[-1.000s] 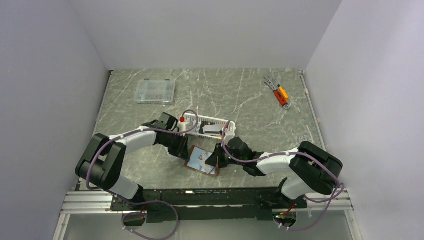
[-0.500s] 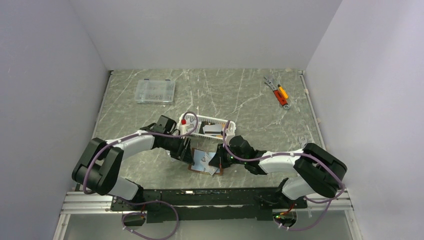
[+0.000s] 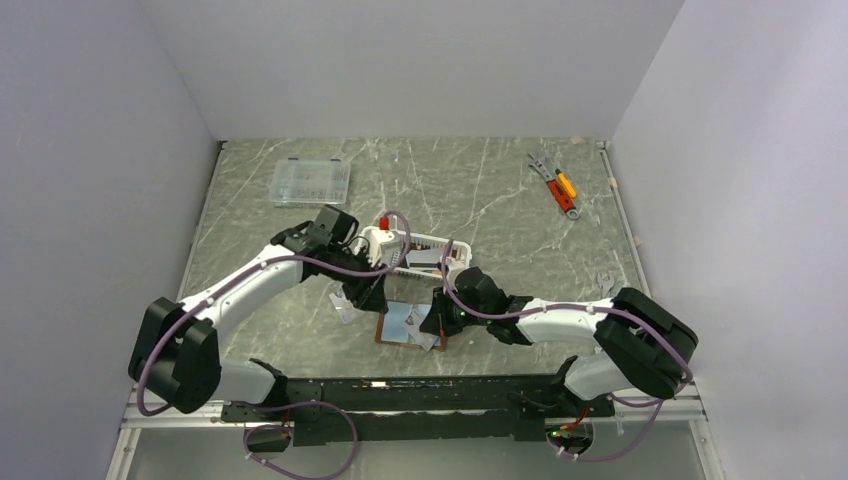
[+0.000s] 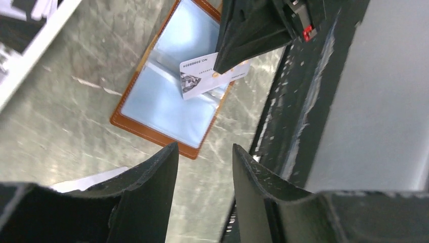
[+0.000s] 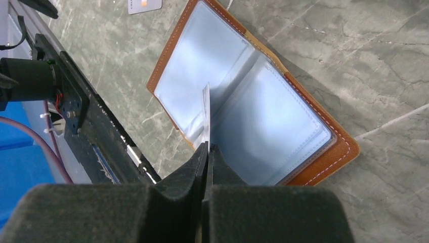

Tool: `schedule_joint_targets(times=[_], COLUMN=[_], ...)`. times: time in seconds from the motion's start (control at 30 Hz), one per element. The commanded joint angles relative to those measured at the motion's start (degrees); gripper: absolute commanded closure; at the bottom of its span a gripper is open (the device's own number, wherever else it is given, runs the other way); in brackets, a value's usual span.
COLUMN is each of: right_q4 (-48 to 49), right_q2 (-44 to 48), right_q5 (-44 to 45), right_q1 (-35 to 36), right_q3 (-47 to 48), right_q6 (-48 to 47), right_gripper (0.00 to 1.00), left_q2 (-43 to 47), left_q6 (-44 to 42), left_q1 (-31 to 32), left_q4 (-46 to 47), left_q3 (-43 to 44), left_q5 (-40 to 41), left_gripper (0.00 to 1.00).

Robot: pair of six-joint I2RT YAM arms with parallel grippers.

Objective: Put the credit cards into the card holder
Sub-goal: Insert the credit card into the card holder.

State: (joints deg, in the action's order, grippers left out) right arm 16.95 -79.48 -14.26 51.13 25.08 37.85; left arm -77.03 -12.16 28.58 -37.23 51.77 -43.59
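Observation:
The card holder lies open on the table, brown leather with pale blue pockets; it also shows in the left wrist view and the right wrist view. My right gripper is shut on a grey-white credit card, seen edge-on in the right wrist view, its lower edge at the middle fold. My left gripper is open and empty, above the table near the card holder's back-left corner. Another credit card lies flat on the table beside the card holder.
A white slotted basket holding more cards stands just behind the card holder. A clear compartment box sits at the back left, and small tools at the back right. The black base rail runs along the near table edge.
My left gripper has let go of the card holder's left edge and risen above it. My right gripper has stayed over the open card holder with the card.

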Motion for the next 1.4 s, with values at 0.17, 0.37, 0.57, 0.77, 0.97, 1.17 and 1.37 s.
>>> schedule_joint_targets(times=[0.17, 0.37, 0.57, 0.77, 0.97, 1.17, 1.37], right_q4=[-5.5, -4.7, -5.0, -5.8, -3.9, 0.9, 7.1], right_q2=[2.3, 3.6, 4.1, 6.2, 8.6, 9.8, 11.0], right_q5=[2.1, 2.2, -0.2, 2.9, 5.9, 7.0, 7.9], right_q1=[-0.1, -0.3, -1.9, -3.2, -3.2, -3.2, -3.1], right_q3=[1.6, 0.4, -0.1, -0.8, -3.3, -6.1, -7.9], right_q6=[0.4, 2.4, 1.8, 4.6, 8.7, 11.6, 14.1], right_gripper=[1.00, 1.00, 1.00, 1.00, 1.00, 1.00, 1.00], left_q2=[-0.6, -2.4, -2.5, -3.3, -3.3, -3.6, -3.6], left_q6=[-27.5, -37.9, -40.5, -36.8, -32.9, -31.0, -29.9], left_q1=[13.2, 18.9, 21.0, 24.6, 28.4, 29.5, 29.6], left_q4=[2.1, 7.1, 10.5, 10.2, 9.7, 11.0, 10.4], left_q3=[-1.2, -7.3, -10.8, -10.5, -12.0, -12.8, -12.3], left_q5=[13.8, 24.4, 27.5, 27.0, 25.9, 27.4, 28.5], left_gripper=[0.54, 0.62, 0.68, 0.74, 0.80, 0.83, 0.89])
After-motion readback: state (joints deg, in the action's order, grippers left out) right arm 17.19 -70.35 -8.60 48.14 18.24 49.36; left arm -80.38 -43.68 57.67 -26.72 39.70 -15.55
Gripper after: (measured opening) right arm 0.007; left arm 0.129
